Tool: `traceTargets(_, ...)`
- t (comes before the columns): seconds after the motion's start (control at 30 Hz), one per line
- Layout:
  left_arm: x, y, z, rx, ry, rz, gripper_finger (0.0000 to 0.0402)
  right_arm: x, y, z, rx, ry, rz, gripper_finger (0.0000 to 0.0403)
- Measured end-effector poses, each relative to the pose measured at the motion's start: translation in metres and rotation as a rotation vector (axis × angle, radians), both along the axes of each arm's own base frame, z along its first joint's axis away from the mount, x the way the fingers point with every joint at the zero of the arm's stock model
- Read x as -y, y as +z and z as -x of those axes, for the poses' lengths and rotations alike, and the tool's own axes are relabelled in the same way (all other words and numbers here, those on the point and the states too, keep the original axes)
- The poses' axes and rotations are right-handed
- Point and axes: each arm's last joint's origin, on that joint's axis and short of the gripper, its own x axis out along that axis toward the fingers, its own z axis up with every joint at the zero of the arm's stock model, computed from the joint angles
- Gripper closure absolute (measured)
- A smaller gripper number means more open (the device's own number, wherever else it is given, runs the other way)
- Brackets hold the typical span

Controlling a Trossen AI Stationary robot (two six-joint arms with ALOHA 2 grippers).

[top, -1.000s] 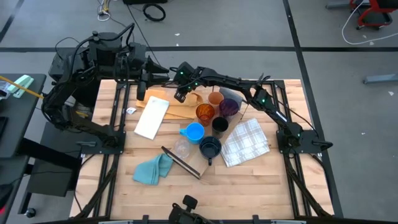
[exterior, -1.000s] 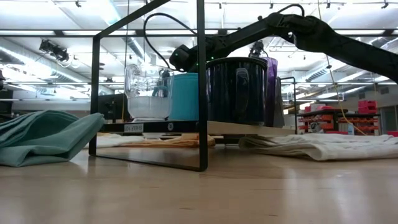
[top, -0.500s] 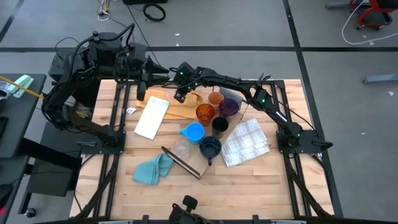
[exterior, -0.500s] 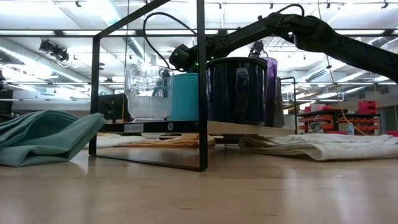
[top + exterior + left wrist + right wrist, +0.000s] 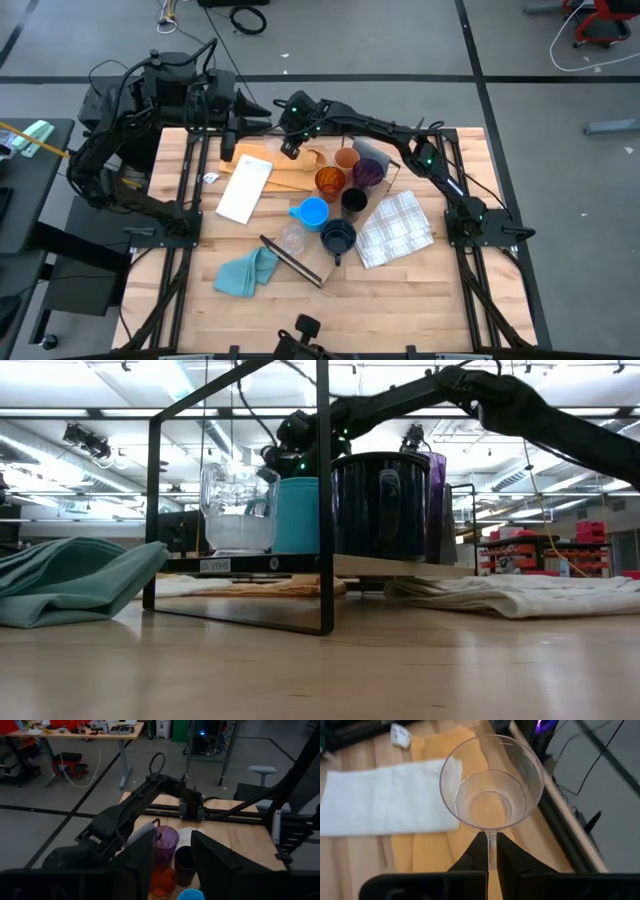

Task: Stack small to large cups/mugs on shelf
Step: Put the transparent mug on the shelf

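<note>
My right gripper [image 5: 291, 148] reaches over the table's far left part and is shut on a clear cup [image 5: 491, 785], held above a tan sheet [image 5: 435, 850]. My left gripper [image 5: 167, 865] is open and empty at the far left edge [image 5: 248, 120]. A tan cup [image 5: 346, 158], an amber cup [image 5: 330, 181], a purple tumbler [image 5: 368, 172], a black cup [image 5: 353, 200], a light blue mug [image 5: 312, 212], a dark mug [image 5: 338, 238] and another clear cup [image 5: 292, 238] stand mid-table. They stand on the shelf [image 5: 290, 260]; its black frame [image 5: 323, 490] and board [image 5: 400, 567] show in the low view. My right gripper pinches a thin clear part [image 5: 491, 851] that juts from the cup's side wall between its two fingers. The cup's mouth faces the wrist camera. The cup is lifted clear of the table, over the tan sheet.
A white sheet [image 5: 245, 190] lies on the left beside the tan sheet [image 5: 290, 172]. A white checked cloth [image 5: 395, 228] lies right of the cups and a teal cloth [image 5: 245, 272] near the front. Bare wood lies at the near right.
My right gripper has risen and gone a little toward the table's far edge, carrying the clear cup higher above the tan sheet. The other cups have stayed where they were.
</note>
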Motion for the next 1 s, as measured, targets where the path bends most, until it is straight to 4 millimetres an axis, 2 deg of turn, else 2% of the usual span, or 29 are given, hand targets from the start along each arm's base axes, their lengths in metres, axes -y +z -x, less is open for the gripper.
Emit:
traceTargets(0.13, -0.005, 0.001, 0.002, 0.003, 0.023, -0.017, 0.026, -0.007, 0.024, 0.01, -0.006, 0.013, 0.019, 0.0387)
traceTargets(0.3, -0.013, 0.003, 0.004, 0.029, 0.058, -0.047, 0.0266, -0.022, 0.071, 0.031, 0.023, 0.013, 0.054, 0.0387)
traceTargets(0.47, -0.022, 0.006, 0.008, 0.054, 0.102, -0.068, 0.0267, -0.052, 0.111, 0.052, 0.013, 0.043, 0.064, 0.0387)
traceTargets(0.8, -0.04, 0.009, 0.018, 0.062, 0.191, -0.119, 0.0263, -0.157, 0.173, 0.089, 0.015, 0.139, 0.041, 0.0387)
traceTargets(0.9, -0.044, 0.01, 0.02, 0.068, 0.211, -0.129, 0.0268, -0.192, 0.184, 0.094, 0.038, 0.161, 0.014, 0.0387)
traceTargets(1.0, -0.047, 0.01, 0.022, 0.075, 0.229, -0.134, 0.0267, -0.229, 0.185, 0.094, 0.045, 0.182, -0.011, 0.0387)
